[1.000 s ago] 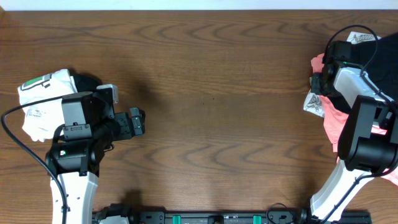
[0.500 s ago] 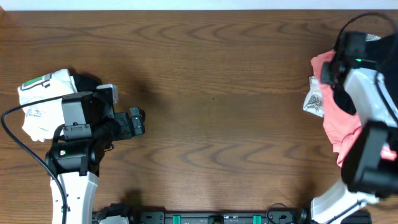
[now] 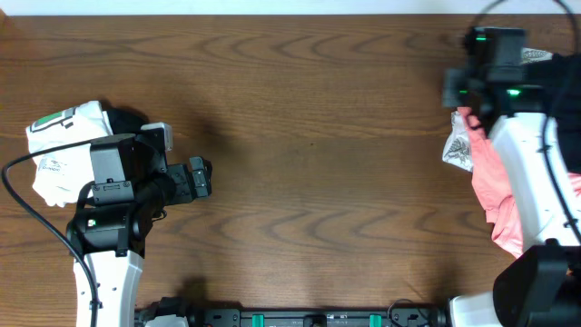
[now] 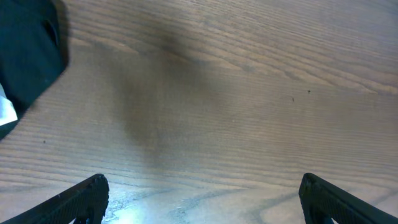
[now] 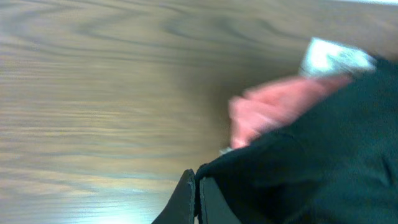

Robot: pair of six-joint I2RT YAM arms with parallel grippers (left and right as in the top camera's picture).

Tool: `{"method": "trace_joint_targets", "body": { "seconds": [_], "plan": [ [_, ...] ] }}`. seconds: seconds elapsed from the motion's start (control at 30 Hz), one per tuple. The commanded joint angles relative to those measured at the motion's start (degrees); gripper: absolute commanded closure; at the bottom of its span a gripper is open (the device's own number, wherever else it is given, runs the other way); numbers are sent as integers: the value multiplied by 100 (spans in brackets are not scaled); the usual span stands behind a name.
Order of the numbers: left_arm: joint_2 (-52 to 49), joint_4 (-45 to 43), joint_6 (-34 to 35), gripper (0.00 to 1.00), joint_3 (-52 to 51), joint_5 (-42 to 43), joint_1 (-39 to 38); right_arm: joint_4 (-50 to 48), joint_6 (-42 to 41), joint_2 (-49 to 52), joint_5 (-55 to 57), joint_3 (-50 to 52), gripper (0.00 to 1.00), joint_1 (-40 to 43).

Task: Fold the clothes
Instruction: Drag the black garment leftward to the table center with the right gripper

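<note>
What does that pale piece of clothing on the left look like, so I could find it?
Seen from above, go to the left edge of the brown wooden table. There lies a crumpled white fabric garment with green print. Its only neighbour is a black cloth beside it; the salmon-pink clothes lie at the far right edge.

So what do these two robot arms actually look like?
Both are alike: the left arm and right arm have smooth white shells with boxy black joints, and small green lights glow on them. A thin black cable loops beside the left one. The fingers are flat, black, angular blades.
</note>
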State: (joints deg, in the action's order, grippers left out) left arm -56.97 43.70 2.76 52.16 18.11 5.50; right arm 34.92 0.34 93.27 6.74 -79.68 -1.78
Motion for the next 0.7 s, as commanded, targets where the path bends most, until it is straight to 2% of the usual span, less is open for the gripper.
{"method": "trace_joint_targets", "body": {
  "seconds": [0.0,0.27,0.67],
  "plan": [
    [-26,17,-74,2,127,72,-17,-264,15,-7,-269,-52,99,-817],
    [-26,15,-76,2,127,72,-17,-970,-332,44,-225,-52,99,-2166],
    [-26,15,-74,2,127,72,-17,-1305,-887,850,-240,-52,99,-3139]
  ]
}}
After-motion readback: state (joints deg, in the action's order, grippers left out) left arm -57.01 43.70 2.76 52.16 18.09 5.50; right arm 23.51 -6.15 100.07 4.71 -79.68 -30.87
